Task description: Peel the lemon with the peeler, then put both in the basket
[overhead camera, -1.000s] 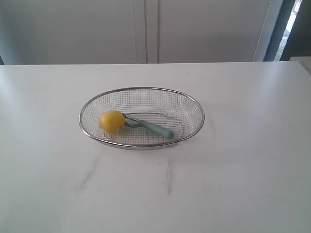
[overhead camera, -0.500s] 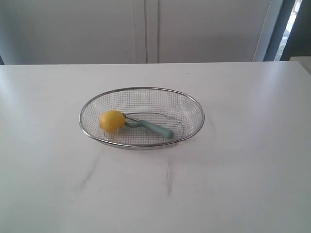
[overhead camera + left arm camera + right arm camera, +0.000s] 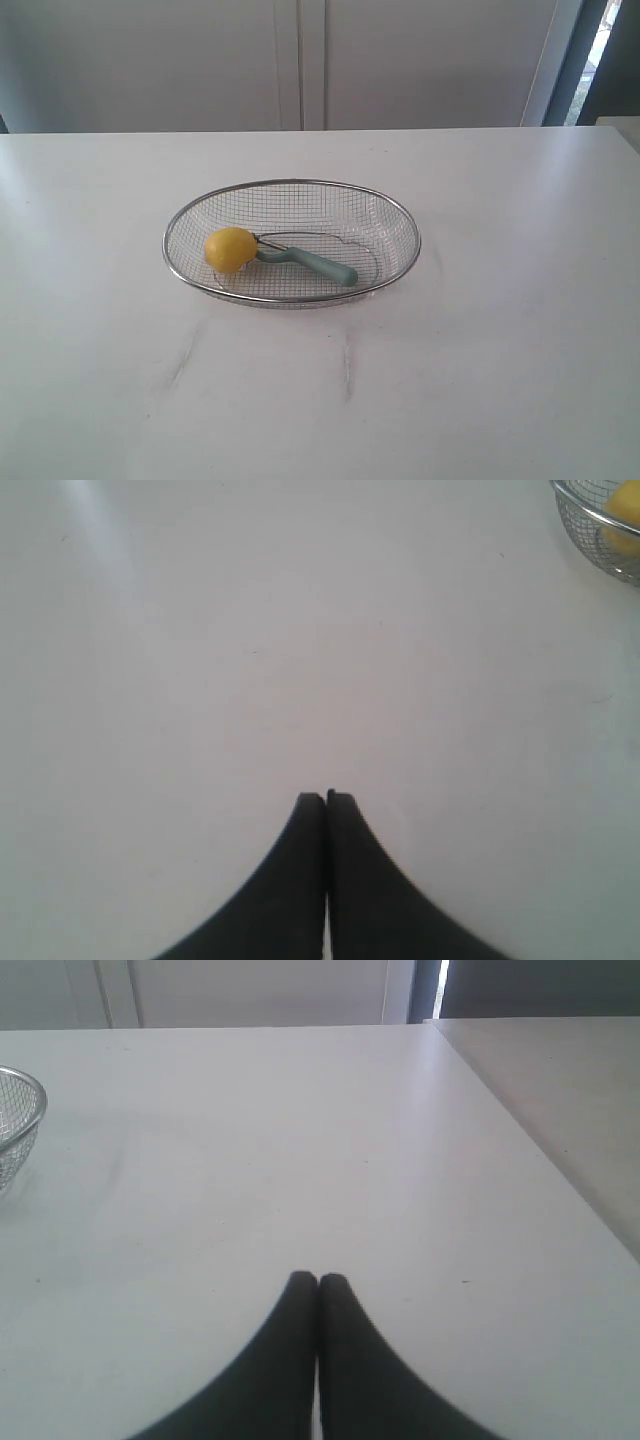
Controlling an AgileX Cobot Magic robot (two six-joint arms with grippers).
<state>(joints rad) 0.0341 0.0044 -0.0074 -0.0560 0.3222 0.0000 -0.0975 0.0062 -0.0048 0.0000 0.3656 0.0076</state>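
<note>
White tabletop (image 3: 520, 380) is being imaged: lemon (image 3: 231, 249) and peeler (image 3: 318, 263) are being observed touching inside the mesh basket (image 3: 300, 183), lemon toward the left gripper (image 3: 327, 798), handle toward the right gripper (image 3: 318, 1280); both are being logged as pressed together, empty.

Left gripper (image 3: 327, 798): black jaws pressed flat together, tips meeting, empty, well apart from the basket (image 3: 600, 542). Right gripper (image 3: 318, 1280): jaws likewise closed tip to tip, empty, well apart from the basket.
</note>
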